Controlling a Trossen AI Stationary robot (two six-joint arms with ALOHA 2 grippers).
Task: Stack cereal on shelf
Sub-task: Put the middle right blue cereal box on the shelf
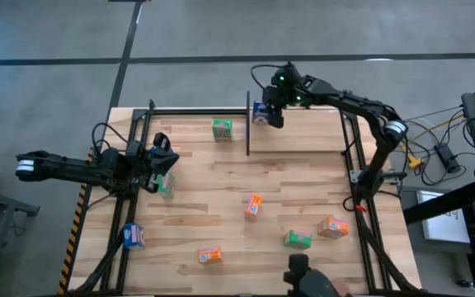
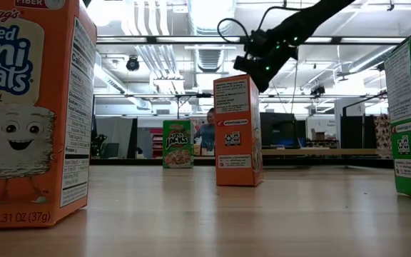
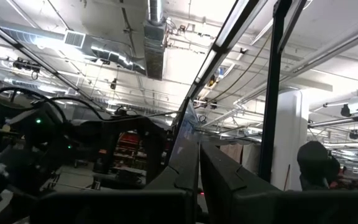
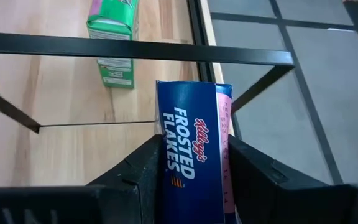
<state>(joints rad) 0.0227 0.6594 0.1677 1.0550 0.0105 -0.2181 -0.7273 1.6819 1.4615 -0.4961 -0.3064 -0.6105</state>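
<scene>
Blue Frosted Flakes box [image 4: 194, 152], between the opening fingers of the right gripper [image 4: 194, 180], could clip the shelf's black rail [image 4: 135, 50] and twist.

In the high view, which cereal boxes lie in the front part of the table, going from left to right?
Blue box → orange box → orange box → green box → orange box.

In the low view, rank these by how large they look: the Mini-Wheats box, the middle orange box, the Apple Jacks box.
1. Mini-Wheats box, largest, though it is nearest the camera.
2. Middle orange box.
3. Apple Jacks box, smallest and farthest back.
Apparent size follows distance; true sizes may match.
</scene>
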